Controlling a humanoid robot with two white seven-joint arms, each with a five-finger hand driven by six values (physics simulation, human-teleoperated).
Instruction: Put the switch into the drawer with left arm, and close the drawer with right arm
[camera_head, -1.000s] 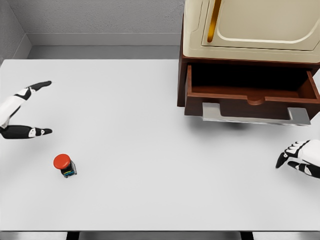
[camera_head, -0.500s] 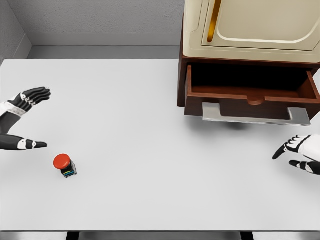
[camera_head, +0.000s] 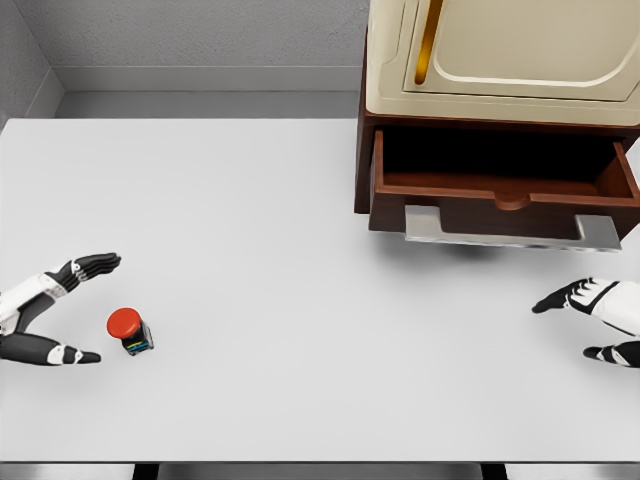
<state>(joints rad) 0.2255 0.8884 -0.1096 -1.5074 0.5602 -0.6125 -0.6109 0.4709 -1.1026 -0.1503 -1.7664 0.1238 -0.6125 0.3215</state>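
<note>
Switch (camera_head: 129, 330) on table (camera_head: 300, 300), left hand (camera_head: 45, 310) spread beside it, drawer (camera_head: 505, 190) open

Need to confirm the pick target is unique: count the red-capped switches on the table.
1. The only switch stands on the white table near its left edge, just right of the open left hand's fingers and thumb, untouched. None shows in the open drawer, though its floor is shadowed.
</note>
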